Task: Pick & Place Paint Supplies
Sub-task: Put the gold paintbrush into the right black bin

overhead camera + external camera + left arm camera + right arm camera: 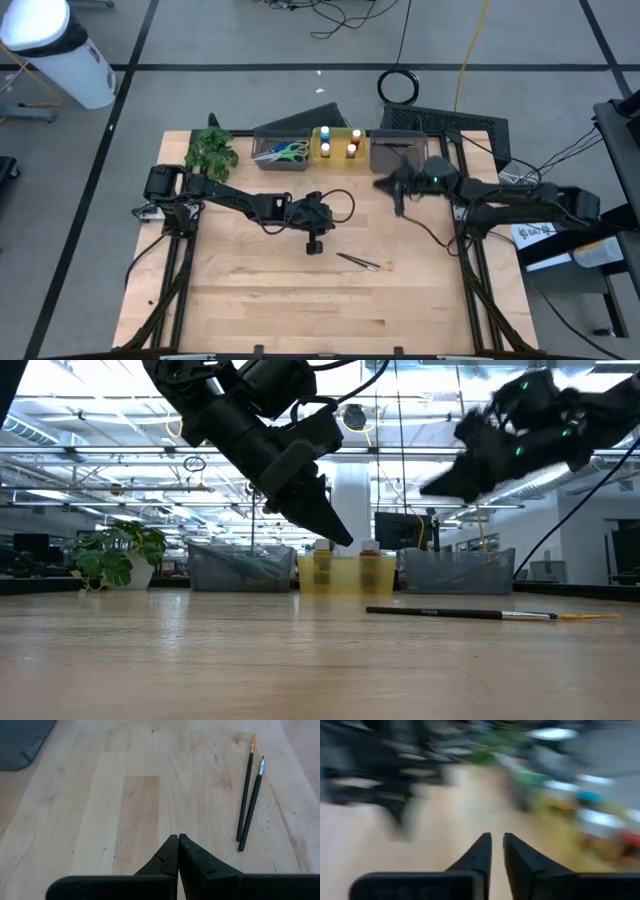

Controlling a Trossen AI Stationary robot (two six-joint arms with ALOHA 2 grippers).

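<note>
Lying flat on the table (260,290), two brushes (248,795) — just beside and ahead of the left gripper (178,837), fingers pressed together, nothing held — right gripper (497,836) raised near the bins, slightly parted.

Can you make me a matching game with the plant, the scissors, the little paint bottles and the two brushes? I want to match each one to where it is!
Things:
1. plant
2. scissors
3. paint bottles
4. brushes

Places:
A. in the yellow bin
B. lying loose on the wooden table
C. at the table's back left corner
D. in the grey bin beside the plant

Pairs: 1-C, 2-D, 3-A, 4-B
</note>
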